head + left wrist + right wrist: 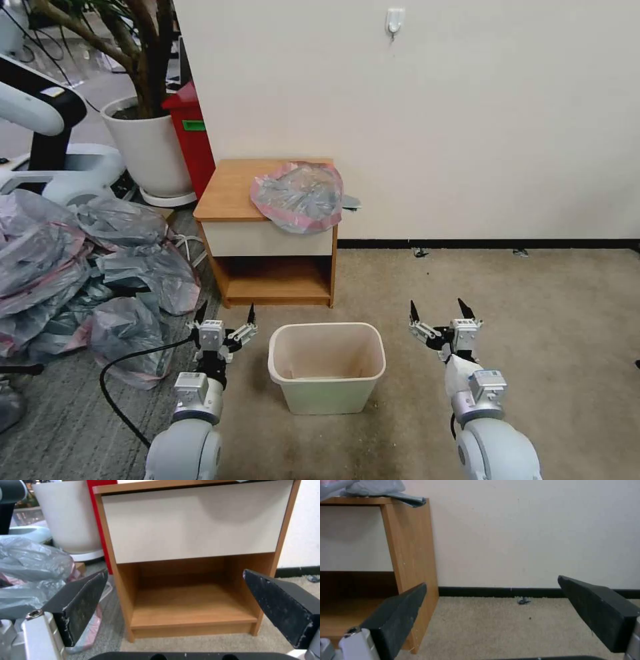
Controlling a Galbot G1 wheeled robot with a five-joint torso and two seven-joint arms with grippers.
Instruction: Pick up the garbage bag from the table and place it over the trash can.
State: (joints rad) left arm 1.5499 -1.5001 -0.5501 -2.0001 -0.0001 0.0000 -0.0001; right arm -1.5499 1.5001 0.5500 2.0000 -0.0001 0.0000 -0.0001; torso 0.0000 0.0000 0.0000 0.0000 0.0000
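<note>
Head view: bag on nightstand, both grippers spread and empty

Head view puts the garbage bag (pixel 298 195) centre frame, slightly above middle, crumpled on the right half of the nightstand (pixel 227 193) top, with its near edge and pink-red rim band drooping over the cream drawer front. Not yet picked up. Trash can (pixel 327 367) low centre, on the carpet just in front of the nightstand, unlined.

Left gripper (pixel 224 318) lower left of centre, right gripper (pixel 439 311) lower right of centre, flanking the bin, well below the tabletop. Both with jaws spread wide, holding nothing; wrist views confirm, black fingers (pixel 80 605) apart facing the shelf gap, and fingers (pixel 395 620) apart facing the nightstand side and wall.

Heap of similar grey bags (pixel 87 267) at left edge, white plant pot (pixel 148 147) and red box (pixel 192 130) upper left.

Handling, as a guess: very light, thin, limp film, likely slippery and easily bunched or torn; no stiffness to hold shape. Best hold probably the overhanging rim band at the front edge, pinched from both sides to spread the mouth over the bin.
</note>
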